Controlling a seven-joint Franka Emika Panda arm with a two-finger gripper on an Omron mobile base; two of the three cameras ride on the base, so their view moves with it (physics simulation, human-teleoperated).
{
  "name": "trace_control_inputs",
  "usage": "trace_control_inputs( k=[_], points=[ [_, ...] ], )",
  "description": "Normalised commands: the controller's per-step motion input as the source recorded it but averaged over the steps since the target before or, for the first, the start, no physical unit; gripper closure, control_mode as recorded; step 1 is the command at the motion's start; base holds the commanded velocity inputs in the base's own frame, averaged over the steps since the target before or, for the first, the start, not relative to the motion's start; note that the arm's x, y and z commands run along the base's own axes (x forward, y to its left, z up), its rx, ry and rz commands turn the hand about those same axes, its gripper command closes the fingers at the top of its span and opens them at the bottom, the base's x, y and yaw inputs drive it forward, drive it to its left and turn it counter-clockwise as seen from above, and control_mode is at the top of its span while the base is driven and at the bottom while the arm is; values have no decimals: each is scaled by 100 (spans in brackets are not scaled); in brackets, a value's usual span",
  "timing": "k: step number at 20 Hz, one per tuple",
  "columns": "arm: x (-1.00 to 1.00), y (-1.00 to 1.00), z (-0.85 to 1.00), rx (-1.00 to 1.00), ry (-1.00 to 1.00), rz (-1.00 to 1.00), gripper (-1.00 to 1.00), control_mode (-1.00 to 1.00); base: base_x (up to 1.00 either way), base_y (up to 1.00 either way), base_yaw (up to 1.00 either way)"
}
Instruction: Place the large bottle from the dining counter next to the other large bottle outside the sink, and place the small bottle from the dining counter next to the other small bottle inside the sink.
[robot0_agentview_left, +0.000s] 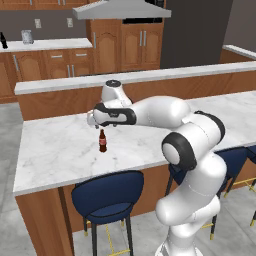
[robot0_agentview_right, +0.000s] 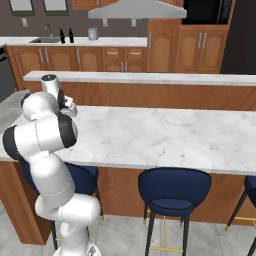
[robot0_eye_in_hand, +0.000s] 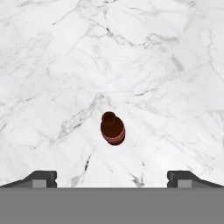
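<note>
1. A small dark brown bottle (robot0_agentview_left: 102, 141) stands upright on the dining counter (robot0_agentview_left: 55, 150), toward its left half, apart from the edges.
2. The gripper (robot0_eye_in_hand: 112, 177) hangs directly above it with its jaws spread wide and nothing between them; in the hand view the bottle (robot0_eye_in_hand: 113, 127) sits just below centre, at about 12 o'clock from the midpoint between the fingertips (robot0_eye_in_hand: 43, 177).
3. In the right base view, the sink (robot0_agentview_right: 44, 40) lies at about 11 o'clock on the far worktop, with two dark bottles (robot0_agentview_right: 66, 36) just beside it.
</note>
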Motion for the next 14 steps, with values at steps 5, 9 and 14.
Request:
trace_control_inputs(
  k=[5,9,14],
  points=[
    [5,0,0,0,0,0,-100,-100,0,0,0],
    [15,0,0,0,1,0,-100,-100,0,0,0],
    [8,0,0,0,1,0,-100,-100,0,0,0]
  ],
)
